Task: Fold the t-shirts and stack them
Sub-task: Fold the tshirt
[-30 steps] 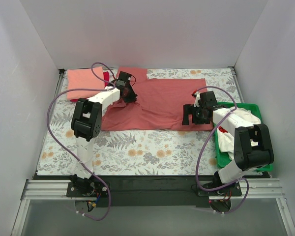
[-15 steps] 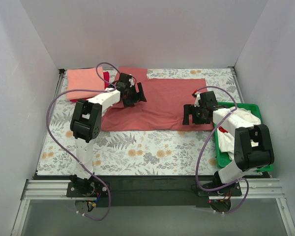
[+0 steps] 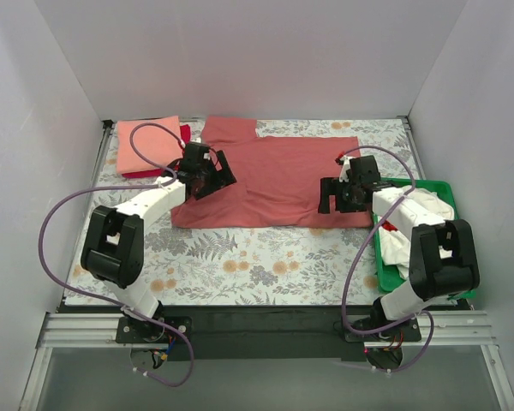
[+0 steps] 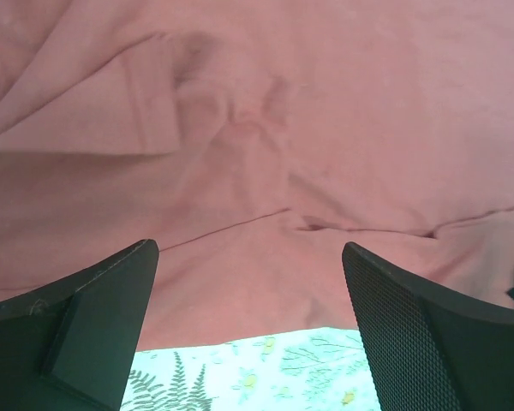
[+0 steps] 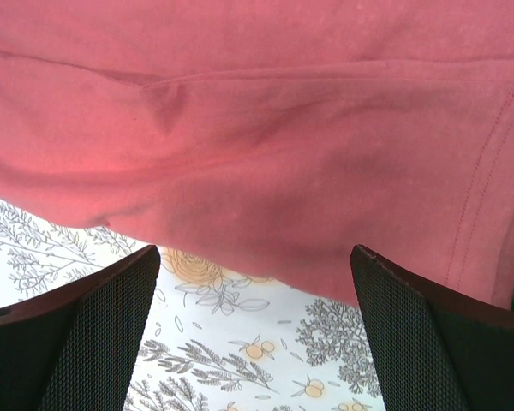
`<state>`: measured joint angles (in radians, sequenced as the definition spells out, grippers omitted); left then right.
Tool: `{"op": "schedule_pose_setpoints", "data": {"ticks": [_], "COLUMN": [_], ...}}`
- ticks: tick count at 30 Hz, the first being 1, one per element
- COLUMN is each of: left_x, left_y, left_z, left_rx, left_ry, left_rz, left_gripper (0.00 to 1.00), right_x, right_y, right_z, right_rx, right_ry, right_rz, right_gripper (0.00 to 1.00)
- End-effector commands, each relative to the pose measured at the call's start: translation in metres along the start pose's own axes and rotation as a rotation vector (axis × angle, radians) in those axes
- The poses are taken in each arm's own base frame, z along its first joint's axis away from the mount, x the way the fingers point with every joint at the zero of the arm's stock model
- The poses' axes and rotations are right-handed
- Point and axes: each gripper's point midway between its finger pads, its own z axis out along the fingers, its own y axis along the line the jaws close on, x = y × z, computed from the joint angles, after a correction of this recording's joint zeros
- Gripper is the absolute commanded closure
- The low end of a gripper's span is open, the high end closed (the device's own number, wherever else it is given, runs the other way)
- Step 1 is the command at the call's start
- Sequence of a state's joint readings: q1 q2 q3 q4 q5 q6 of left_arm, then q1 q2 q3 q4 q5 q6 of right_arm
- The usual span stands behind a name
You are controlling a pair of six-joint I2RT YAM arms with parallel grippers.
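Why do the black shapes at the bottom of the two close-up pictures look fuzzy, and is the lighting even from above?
Left wrist view: the left gripper sits close to the lens, so its dark fingers look soft, while the brick-red shirt shows clear creases. Right wrist view: much the same, though the hem stitching reads sharply. Top external view: even light, faint shadows, no glare.

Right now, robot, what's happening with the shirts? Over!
Left fingers open, right fingers open, both over brick-red shirt. Shirt spread out, not yet folded. Pink shirt folded back-left; white shirt in green tray.
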<state>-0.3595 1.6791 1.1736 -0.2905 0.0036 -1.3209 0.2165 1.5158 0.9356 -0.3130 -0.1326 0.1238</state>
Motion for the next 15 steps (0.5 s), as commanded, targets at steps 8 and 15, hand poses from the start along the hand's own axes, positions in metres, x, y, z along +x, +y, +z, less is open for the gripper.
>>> {"op": "schedule_pose_setpoints", "data": {"ticks": [8,15], "left_x": [0.061,0.118], "left_y": [0.074,0.129], "left_z": [0.022,-0.017], "left_rx": [-0.215,-0.412], "left_ry": [0.117,0.177], "left_rz": [-0.095,-0.232], "left_gripper": [0.11,0.11], "right_x": [-0.004,0.053], "right_y": [-0.004,0.001], "right_z": [0.031,0.025], "right_rx": [-0.006,-0.049], "right_ry": [0.035,0.09], "right_rz": [0.013,0.074], "right_gripper": [0.02,0.02]}}
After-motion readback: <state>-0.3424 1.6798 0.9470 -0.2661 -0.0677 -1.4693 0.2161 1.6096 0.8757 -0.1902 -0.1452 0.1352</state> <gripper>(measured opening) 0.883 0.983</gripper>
